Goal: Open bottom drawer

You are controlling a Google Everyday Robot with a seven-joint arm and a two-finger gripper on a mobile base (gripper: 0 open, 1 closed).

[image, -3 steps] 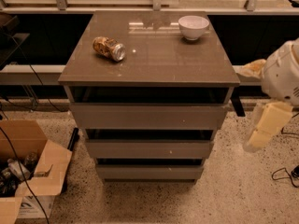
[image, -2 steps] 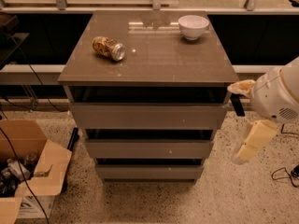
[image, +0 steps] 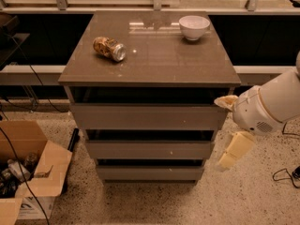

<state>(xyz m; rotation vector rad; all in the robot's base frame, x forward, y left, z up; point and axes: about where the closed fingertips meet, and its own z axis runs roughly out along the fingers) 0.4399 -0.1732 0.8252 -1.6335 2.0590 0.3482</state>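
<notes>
The bottom drawer (image: pixel 150 173) is the lowest and slimmest of three grey-brown fronts on the cabinet, and its front is pushed in under the middle drawer (image: pixel 150 150). The top drawer (image: pixel 147 117) is the tallest. My gripper (image: pixel 230 126) is at the cabinet's right side, at the height of the top and middle drawers. It is open. One pale fingertip (image: pixel 226 101) is by the top drawer's right corner. The other finger (image: pixel 234 151) hangs down beside the middle drawer. It touches no drawer front and holds nothing.
A crushed can (image: pixel 109 48) lies on its side on the cabinet top, and a white bowl (image: pixel 194 27) stands at the back right. An open cardboard box (image: pixel 28 172) sits on the floor at left. A cable (image: pixel 281 175) lies on the floor at right.
My arm has swung left toward the cabinet's right side, and the lower finger has dropped closer to the middle drawer. The drawers have not moved.
</notes>
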